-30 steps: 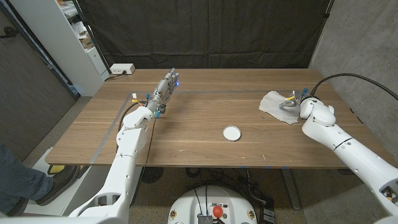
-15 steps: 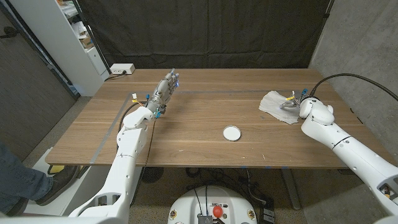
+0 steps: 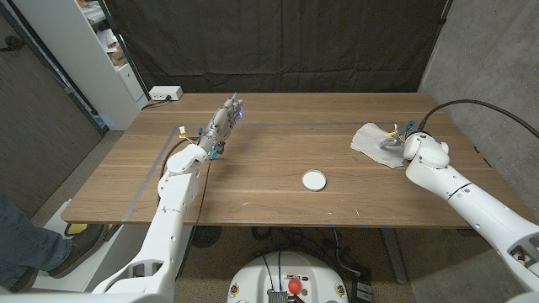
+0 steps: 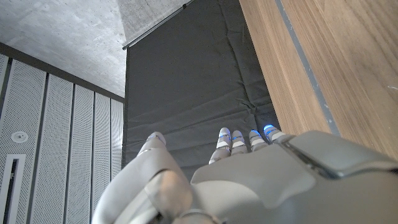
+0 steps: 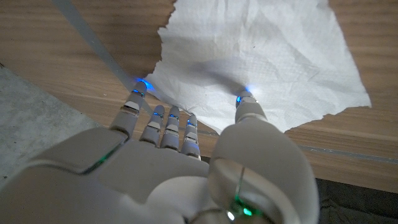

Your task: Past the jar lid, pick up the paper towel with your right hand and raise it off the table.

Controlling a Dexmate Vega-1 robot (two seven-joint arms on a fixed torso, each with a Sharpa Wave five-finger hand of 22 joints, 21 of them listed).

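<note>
A crumpled white paper towel (image 3: 369,137) lies on the wooden table (image 3: 269,160) at the far right, beyond the small white jar lid (image 3: 313,180). My right hand (image 3: 394,140) is over the towel's right part. In the right wrist view the right hand (image 5: 180,162) has its fingers spread, with the thumb tip and fingertips (image 5: 244,99) touching the paper towel (image 5: 267,50), which stays on the wood. My left hand (image 3: 224,121) stands at the far left of the table with fingers straight and holds nothing; the left wrist view shows the left hand (image 4: 249,180) against a dark curtain.
A white power strip (image 3: 165,93) sits at the table's back left corner. A grey tape line (image 3: 295,124) runs across the far part of the table. A white shelf (image 3: 93,50) stands to the left, and a person's leg (image 3: 25,244) shows at the lower left.
My right forearm and hand have crept slightly further onto the paper towel. The left arm, the lid and the towel have not moved.
</note>
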